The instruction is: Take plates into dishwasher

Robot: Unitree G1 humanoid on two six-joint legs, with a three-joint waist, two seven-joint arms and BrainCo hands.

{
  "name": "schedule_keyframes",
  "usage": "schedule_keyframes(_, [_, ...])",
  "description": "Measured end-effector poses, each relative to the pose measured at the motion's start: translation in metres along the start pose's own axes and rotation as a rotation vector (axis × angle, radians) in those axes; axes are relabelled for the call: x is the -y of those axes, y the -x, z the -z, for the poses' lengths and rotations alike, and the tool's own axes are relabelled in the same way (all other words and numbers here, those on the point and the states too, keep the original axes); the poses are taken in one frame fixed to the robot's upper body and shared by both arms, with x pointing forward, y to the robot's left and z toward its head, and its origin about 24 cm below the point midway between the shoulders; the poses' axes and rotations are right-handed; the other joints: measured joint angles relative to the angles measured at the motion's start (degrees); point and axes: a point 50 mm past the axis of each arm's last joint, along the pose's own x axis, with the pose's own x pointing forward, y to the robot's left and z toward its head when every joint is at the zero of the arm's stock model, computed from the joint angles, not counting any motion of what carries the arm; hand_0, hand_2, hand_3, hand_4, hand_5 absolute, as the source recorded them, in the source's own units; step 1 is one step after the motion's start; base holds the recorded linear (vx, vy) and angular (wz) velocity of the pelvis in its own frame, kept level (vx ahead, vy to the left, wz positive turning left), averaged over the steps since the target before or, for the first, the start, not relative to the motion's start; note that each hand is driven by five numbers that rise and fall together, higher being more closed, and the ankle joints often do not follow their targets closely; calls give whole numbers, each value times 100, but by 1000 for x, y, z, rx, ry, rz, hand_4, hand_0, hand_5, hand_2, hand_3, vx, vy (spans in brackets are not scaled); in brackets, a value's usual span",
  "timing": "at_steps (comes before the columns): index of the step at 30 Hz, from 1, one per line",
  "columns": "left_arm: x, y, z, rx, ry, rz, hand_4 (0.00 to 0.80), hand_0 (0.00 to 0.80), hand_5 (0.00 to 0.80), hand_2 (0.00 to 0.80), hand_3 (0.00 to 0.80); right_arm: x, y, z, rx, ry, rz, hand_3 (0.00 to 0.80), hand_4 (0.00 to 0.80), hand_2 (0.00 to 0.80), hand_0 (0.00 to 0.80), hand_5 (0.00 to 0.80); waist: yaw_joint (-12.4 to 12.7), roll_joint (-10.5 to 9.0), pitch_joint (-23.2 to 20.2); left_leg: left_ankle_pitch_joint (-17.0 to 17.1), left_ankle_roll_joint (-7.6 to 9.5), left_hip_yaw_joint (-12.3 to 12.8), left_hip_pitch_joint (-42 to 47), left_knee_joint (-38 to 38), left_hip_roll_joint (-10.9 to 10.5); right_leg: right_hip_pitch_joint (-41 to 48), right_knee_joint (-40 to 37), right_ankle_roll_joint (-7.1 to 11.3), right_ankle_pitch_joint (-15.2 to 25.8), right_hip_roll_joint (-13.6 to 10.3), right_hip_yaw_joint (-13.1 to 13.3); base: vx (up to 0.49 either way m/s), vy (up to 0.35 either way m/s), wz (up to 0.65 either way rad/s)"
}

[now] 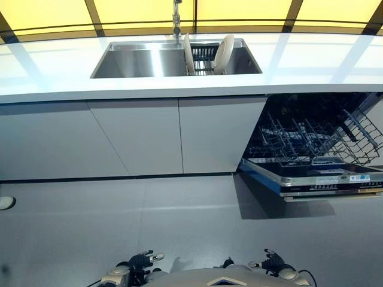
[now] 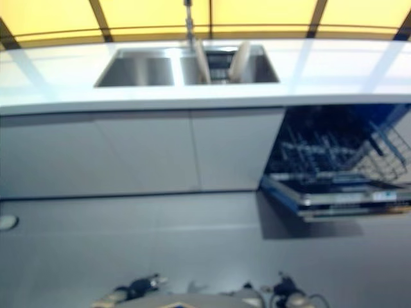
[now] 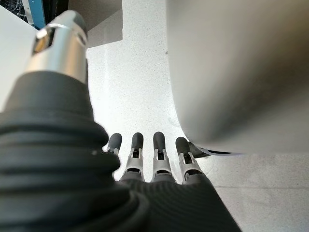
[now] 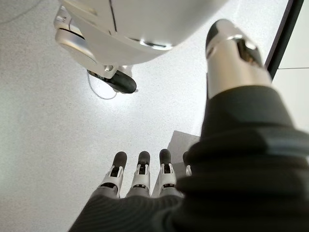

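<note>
While plates (image 1: pixel 224 52) are standing in sink (image 1: pixel 128 60) rack, dishwasher (image 1: pixel 317 149) gaping; left hand (image 3: pixel 145 159), right hand (image 4: pixel 140 179) hanging low, fingers relaxed, empty.

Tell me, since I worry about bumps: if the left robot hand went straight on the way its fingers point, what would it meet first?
Probably only the floor: the left robot hand hangs open, fingers pointing down at bare grey tile. Nothing else shows in that line, though depth is unclear.
</note>
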Motion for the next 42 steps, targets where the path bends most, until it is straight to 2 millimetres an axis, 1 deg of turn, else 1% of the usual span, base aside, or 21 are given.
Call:
schedule_keyframes(19, [-1, 0, -4, 10, 9, 7, 0, 0, 0, 0, 0, 1, -1, -5, 13, 0, -10, 0, 0, 0, 0, 0, 22, -18, 164, -22, -30, -9, -12, 2, 9, -9, -1, 2, -28, 5, -10, 0, 0, 0])
schedule_keyframes(27, [0, 0, -6, 10, 8, 10, 0, 0, 0, 0, 0, 1, -2, -10, 24, 1, -8, 0, 0, 0, 0, 0, 21, 14, 196, -30, -40, -13, -8, 16, 9, -4, 0, 5, -35, 6, -14, 0, 0, 0])
schedule_keyframes(34, [0, 0, -6, 9, 8, 5, 0, 0, 0, 0, 0, 1, -2, -9, 12, 3, -8, 0, 0, 0, 0, 0, 17, 29, 205, -31, -41, -12, -3, 6, 9, -2, 0, 4, -37, 5, -14, 0, 0, 0])
schedule_keyframes(42, [-3, -1, -11, 26, 14, -52, 0, 0, 0, 0, 0, 3, -2, -12, 13, 7, 0, 0, 0, 0, 0, 0, -13, 82, 273, -56, -41, -14, -15, 90, 16, 2, 40, 14, -61, 10, -1, 29, -72, 0])
